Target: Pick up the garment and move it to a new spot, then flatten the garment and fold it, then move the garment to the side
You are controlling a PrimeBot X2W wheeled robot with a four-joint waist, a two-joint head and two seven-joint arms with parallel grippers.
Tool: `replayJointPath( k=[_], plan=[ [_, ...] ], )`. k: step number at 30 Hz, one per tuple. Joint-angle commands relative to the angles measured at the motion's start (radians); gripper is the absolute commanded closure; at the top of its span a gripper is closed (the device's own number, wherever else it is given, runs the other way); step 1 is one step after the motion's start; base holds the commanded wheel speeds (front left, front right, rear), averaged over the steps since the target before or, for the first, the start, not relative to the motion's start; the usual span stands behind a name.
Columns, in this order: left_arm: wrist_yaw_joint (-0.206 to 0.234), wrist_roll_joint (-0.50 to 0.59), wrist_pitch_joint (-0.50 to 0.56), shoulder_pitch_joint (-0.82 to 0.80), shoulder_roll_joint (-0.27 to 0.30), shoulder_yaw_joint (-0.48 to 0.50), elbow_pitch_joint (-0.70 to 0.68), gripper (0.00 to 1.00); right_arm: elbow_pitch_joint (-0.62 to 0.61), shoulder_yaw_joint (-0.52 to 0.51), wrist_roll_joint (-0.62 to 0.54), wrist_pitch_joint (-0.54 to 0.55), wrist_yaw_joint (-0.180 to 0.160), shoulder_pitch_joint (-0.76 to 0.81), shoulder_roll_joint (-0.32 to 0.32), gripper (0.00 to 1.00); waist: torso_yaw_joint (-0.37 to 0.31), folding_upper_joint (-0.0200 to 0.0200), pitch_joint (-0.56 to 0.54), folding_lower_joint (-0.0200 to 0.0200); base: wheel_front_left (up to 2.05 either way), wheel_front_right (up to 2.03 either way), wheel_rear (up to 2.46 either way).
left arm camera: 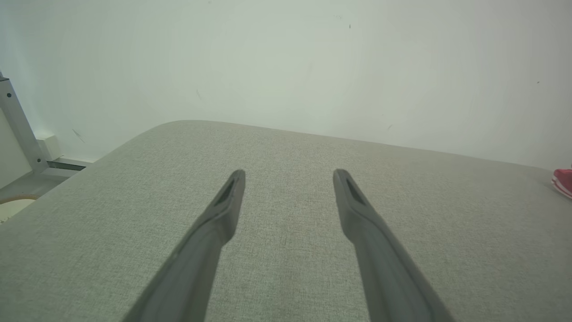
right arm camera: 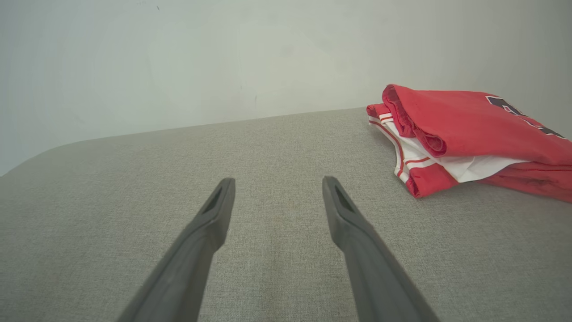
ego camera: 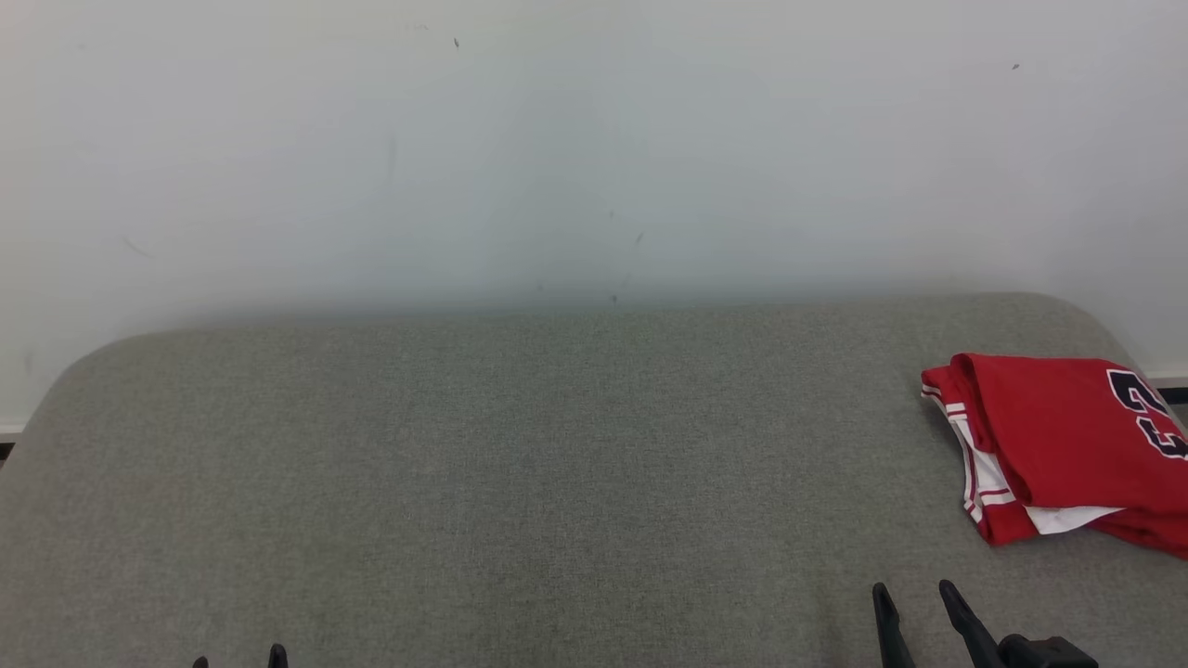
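The garment (ego camera: 1058,445) is a red jersey with white trim and dark numerals, lying folded at the far right of the grey padded surface (ego camera: 520,464). In the right wrist view the garment (right arm camera: 469,138) sits ahead and to the right of my right gripper (right arm camera: 277,185), apart from it. My right gripper (ego camera: 912,594) stands open at the lower right of the head view, below the jersey, holding nothing. My left gripper (ego camera: 238,657) peeks in at the lower left, and the left wrist view shows the left gripper (left arm camera: 289,176) open over bare fabric. A red corner of the garment (left arm camera: 564,181) shows at that view's right edge.
A pale wall (ego camera: 594,148) rises directly behind the padded surface. The surface has rounded far corners. A metal frame leg (left arm camera: 18,125) and floor lie beyond its left edge in the left wrist view.
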Motion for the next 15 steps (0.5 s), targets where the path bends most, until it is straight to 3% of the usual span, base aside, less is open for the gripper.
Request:
replayJointPath(
  k=[1,15],
  plan=[
    [-0.002,-0.003,-0.003,-0.004,0.007,0.001,0.000,0.00,-0.005,-0.003,-0.001,0.004,0.001,0.000,0.005,0.00,-0.002,0.0000,0.001,0.0000,0.00,0.00,0.00],
    [-0.002,-0.011,-0.003,0.002,0.018,-0.007,-0.003,0.00,0.003,0.013,0.009,0.010,0.001,-0.008,0.013,0.00,-0.002,0.0000,0.002,0.0000,0.00,0.00,0.00]
  ],
)
